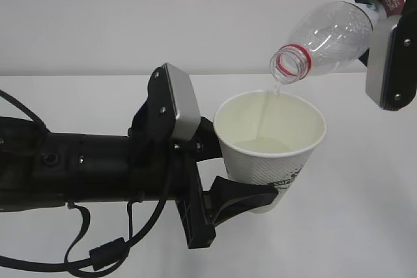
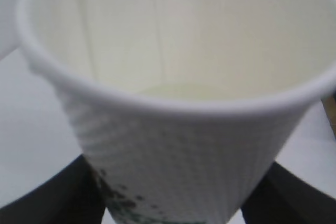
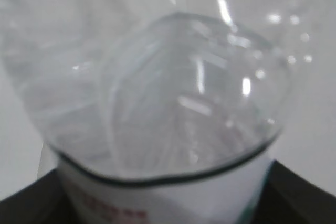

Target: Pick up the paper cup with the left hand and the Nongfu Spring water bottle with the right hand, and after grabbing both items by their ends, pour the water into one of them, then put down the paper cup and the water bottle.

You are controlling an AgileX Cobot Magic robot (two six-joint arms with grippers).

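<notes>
The paper cup [image 1: 270, 141] is held above the white table, upright and leaning slightly, with my left gripper [image 1: 251, 177] shut on its lower part. In the left wrist view the cup [image 2: 178, 129] fills the frame, my left gripper [image 2: 173, 203] around its base, dark fingers [image 2: 42, 203] on either side. The Nongfu Spring water bottle [image 1: 326, 30] is tilted mouth-down over the cup's rim, held near its base by my right gripper [image 1: 384, 24]. A thin stream of water [image 1: 277, 92] falls into the cup, where a shallow pool [image 1: 260, 144] lies. The bottle [image 3: 184, 103] also fills the right wrist view, my right gripper [image 3: 168, 203] around its labelled end.
The white table [image 1: 365, 226] lies below both arms, against a plain white wall. Black cables [image 1: 98, 252] hang under the left arm at the lower left.
</notes>
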